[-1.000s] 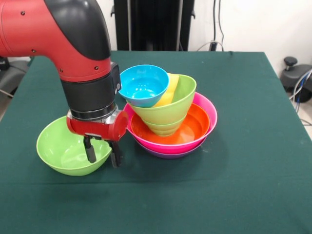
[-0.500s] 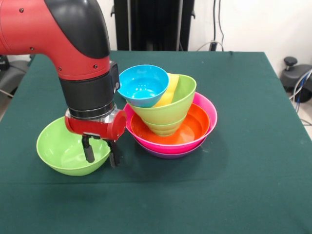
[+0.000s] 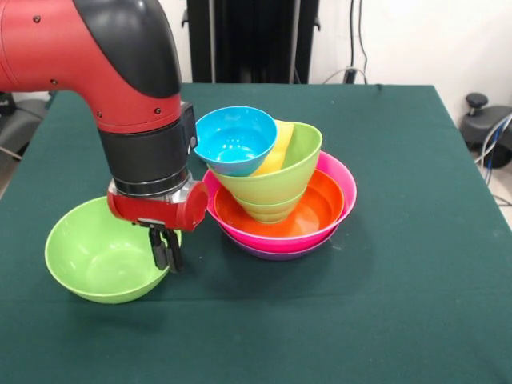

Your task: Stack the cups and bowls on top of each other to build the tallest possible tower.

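Only one view was given, a front camera set across the counter (image 3: 416, 240) from the robot and raised somewhat, looking down and along the green cloth toward the far wall. It stood fairly close: the counter filled nearly the whole width, its near edge cut off below, its far edge showing. The arm (image 3: 104, 72) entered from the upper left, large in frame. No second view was there to share ground with it.

We record the loose lime green bowl (image 3: 100, 260) as glossy, smooth plastic; likewise the tower (image 3: 276, 188) of blue, yellow, green, orange and pink pieces. Table cover (image 3: 416, 264): matt dark green cloth. Arm shell (image 3: 104, 72): smooth, semi-gloss plastic.
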`<state>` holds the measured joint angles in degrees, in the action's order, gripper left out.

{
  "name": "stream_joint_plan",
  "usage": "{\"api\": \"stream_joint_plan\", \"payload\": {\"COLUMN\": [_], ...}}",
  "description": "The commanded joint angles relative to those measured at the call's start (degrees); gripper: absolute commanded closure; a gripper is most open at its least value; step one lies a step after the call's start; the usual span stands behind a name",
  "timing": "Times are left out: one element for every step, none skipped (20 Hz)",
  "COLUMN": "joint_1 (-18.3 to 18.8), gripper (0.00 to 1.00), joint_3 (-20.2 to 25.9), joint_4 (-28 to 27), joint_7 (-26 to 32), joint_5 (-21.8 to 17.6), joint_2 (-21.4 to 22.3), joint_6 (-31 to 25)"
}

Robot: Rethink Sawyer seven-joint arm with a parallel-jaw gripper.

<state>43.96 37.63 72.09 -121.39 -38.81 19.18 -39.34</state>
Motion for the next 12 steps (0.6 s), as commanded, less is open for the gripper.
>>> {"api": "stream_joint_plan", "payload": {"joint_1": [-1.1,-1.0,-0.9,-0.9,-0.9,-0.9,-0.9,-0.5,-0.2,0.3,0.8,1.1], "gripper": [1.0,1.0,1.0,1.0,1.0,1.0,1.0,1.0,1.0,1.0,1.0,1.0], "joint_3": [-3.3,-3.2,-3.2,-3.2,-3.2,-3.2,-3.2,-3.0,-2.7,-2.1,-1.6,-1.2], "joint_4": [-3.3,-3.7,-3.7,-3.7,-3.4,-2.9,-2.4,-1.4,-0.3,1.0,2.7,4.3], "joint_7": [11.1,11.3,11.4,11.5,11.5,11.5,11.4,11.2,11.6,12.1,12.1,12.2], "joint_5": [-4.8,-5.1,-5.1,-5.2,-5.0,-4.9,-4.8,-4.6,-4.3,-3.4,-2.4,-1.4], "joint_2": [-4.8,-5.5,-5.8,-5.6,-5.2,-4.5,-3.7,-2.8,-1.3,0.3,2.6,5.4], "joint_6": [0.7,1.3,1.5,1.5,1.2,0.9,0.6,1.3,1.0,0.2,-0.7,-1.9]}}
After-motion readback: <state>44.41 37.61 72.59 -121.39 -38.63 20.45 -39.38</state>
